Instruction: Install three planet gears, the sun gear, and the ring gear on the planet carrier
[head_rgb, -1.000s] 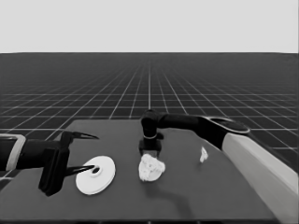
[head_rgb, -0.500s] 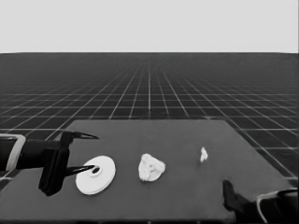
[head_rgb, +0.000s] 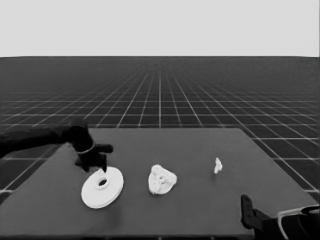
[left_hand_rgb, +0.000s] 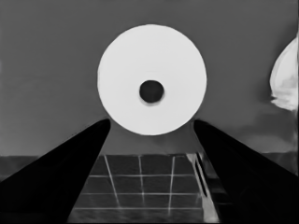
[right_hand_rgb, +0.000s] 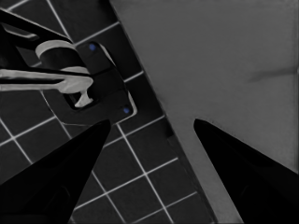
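The larger round part (head_rgb: 102, 189), a thick white disc with a small dark hole, lies flat at the table's left front. My left gripper (head_rgb: 98, 167) hangs just over its far rim, open. In the left wrist view the disc (left_hand_rgb: 126, 70) sits just ahead of the fingertips, the left gripper (left_hand_rgb: 152, 122) touching nothing. At mid-table lies a lumpy white stack (head_rgb: 161, 179), the smaller round part with gears bunched on top; single gears cannot be told apart. My right gripper (head_rgb: 248, 210) is parked at the lower right corner, open and holding nothing.
A thin white piece (head_rgb: 218, 165) stands toward the table's right side. The right wrist view shows the right gripper (right_hand_rgb: 152, 121) over the table's corner edge (right_hand_rgb: 154, 100), the floor grid and dark machinery (right_hand_rgb: 93, 79) with blue lights.
The right arm drew back from the stack at mid-table to the lower right corner. The left arm then swung in from the left edge over the larger round part.
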